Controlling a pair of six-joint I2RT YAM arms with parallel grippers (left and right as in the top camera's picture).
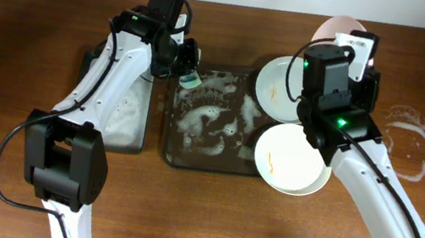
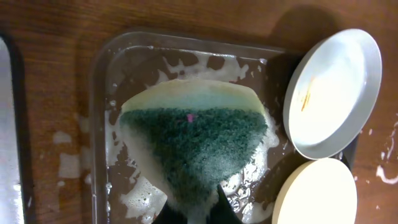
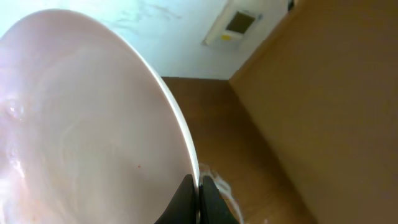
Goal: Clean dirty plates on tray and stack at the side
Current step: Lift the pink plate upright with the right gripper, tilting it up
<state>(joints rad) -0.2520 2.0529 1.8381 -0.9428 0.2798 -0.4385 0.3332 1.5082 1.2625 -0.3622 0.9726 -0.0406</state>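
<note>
The right claw (image 3: 198,199) pinches a plate (image 3: 81,124) by its rim, held on edge at upper right.
The left claw (image 2: 199,213) is clamped on a soapy sponge (image 2: 193,143) above the foamy tray (image 2: 99,143); a second plate (image 1: 280,87) and a third plate (image 1: 292,159), both orange-smeared, overhang the tray's right side. That thin rim grip worries me: a sponge push could twist the plate loose onto those below.
</note>
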